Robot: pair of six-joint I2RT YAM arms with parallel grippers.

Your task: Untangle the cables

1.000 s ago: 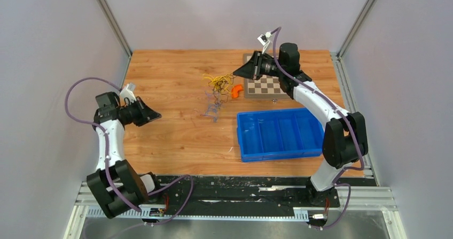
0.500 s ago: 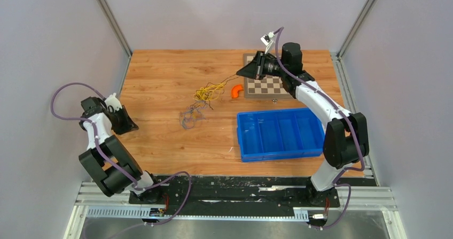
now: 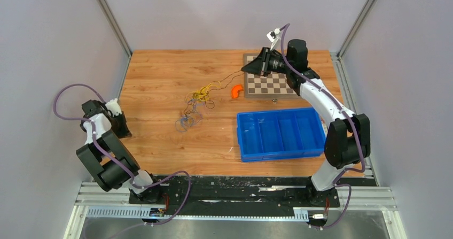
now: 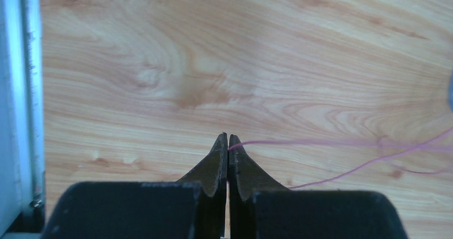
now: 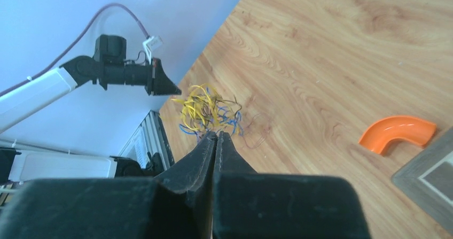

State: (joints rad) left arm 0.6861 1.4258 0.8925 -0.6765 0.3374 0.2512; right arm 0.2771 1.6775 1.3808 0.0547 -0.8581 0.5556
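Note:
The cables [image 3: 195,101] lie as a loose tangle of yellow, blue, dark and reddish strands on the wooden table, left of centre. My left gripper [image 3: 123,129] is low at the table's left edge. It is shut on a thin pink-purple cable [image 4: 320,141] that runs off to the right from its tips [image 4: 228,143]. My right gripper [image 3: 247,68] hovers at the back beside the chessboard, jaws shut. A thin dark strand [image 3: 227,79] stretches from it down to the tangle. In the right wrist view the cables [image 5: 205,110] lie just beyond the shut tips [image 5: 217,134].
A blue divided bin [image 3: 280,133] sits right of the tangle. A chessboard [image 3: 270,83] lies at the back right with an orange curved piece [image 3: 236,91] beside it. Grey walls close in the left and right sides. A metal rail [image 4: 21,89] borders the left edge.
My left gripper has drawn back to the left table edge, dragging the tangle leftward and spreading it. My right gripper has shifted slightly right and back, and the dark strand is pulled out.

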